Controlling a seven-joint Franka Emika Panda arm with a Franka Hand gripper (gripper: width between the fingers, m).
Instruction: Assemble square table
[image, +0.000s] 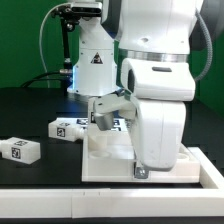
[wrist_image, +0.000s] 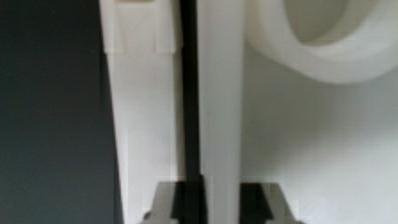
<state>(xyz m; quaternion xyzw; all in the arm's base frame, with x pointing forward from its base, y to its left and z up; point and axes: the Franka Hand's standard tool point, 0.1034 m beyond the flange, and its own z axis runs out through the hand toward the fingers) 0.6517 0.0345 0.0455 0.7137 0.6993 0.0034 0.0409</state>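
The white square table top (image: 108, 160) lies on the black table under my arm. In the wrist view its raised rim (wrist_image: 215, 100) runs straight between my fingers, and a round corner socket (wrist_image: 329, 45) shows beside it. My gripper (wrist_image: 217, 205) is shut on that rim, one dark finger (wrist_image: 173, 203) on each side. In the exterior view the gripper (image: 104, 120) sits at the top's near edge, partly hidden by the arm. Two white tagged legs lie loose on the exterior view's left, one (image: 20, 150) near the front and one (image: 68, 127) close to the top.
The robot's base (image: 92, 60) stands behind the top. A white ledge (image: 90, 196) runs along the front of the table. A tagged white piece (image: 120, 123) shows behind the gripper, mostly hidden. Black table surface (image: 30, 110) shows at the left.
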